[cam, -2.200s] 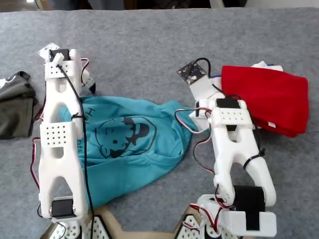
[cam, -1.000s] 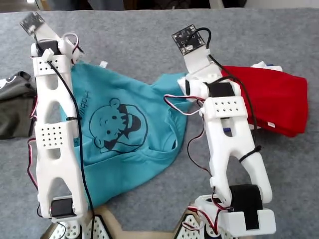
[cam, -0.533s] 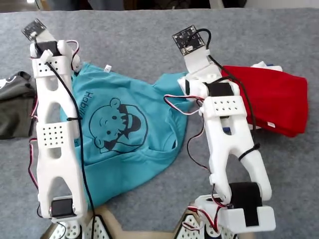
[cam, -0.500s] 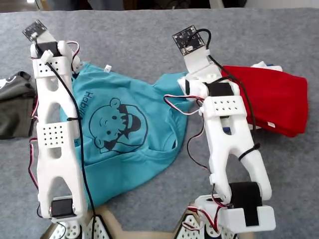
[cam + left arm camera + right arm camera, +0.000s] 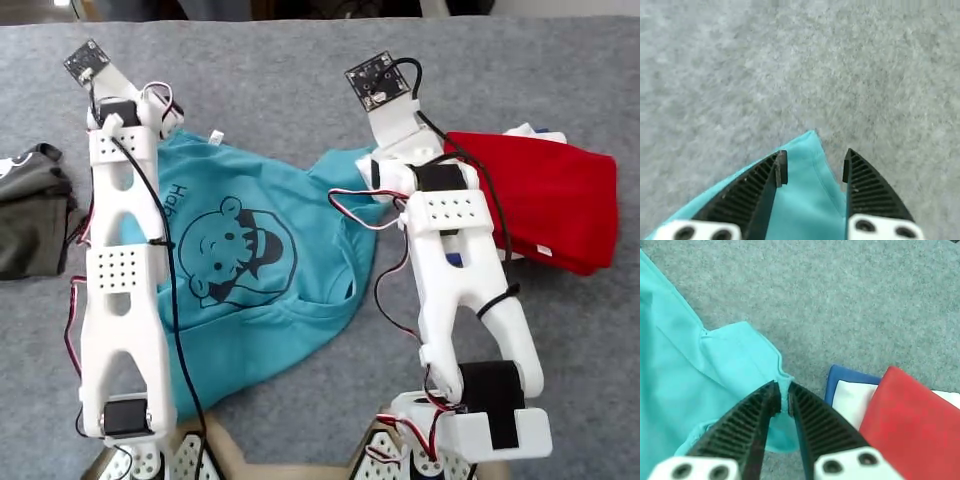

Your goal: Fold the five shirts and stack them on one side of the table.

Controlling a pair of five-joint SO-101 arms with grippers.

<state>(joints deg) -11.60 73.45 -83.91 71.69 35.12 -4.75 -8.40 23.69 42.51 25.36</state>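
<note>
Nearby: red shirt (image 5: 545, 195), dark shirt (image 5: 30, 220) at tabletop (image 5: 270, 70) sides.
Left gripper (image 5: 815, 167): apart over teal shirt (image 5: 310, 240) corner.
Right gripper (image 5: 782, 390): clamped on teal shirt.

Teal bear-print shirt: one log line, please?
teal bear-print shirt unfolded | left pincer open over corner | right pincer shut on edge

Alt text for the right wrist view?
The right gripper pinches an edge of the teal cotton shirt between ridged fingers over a grey felt table. A folded red shirt lies nearby on a white cloth and a blue cloth.
</note>
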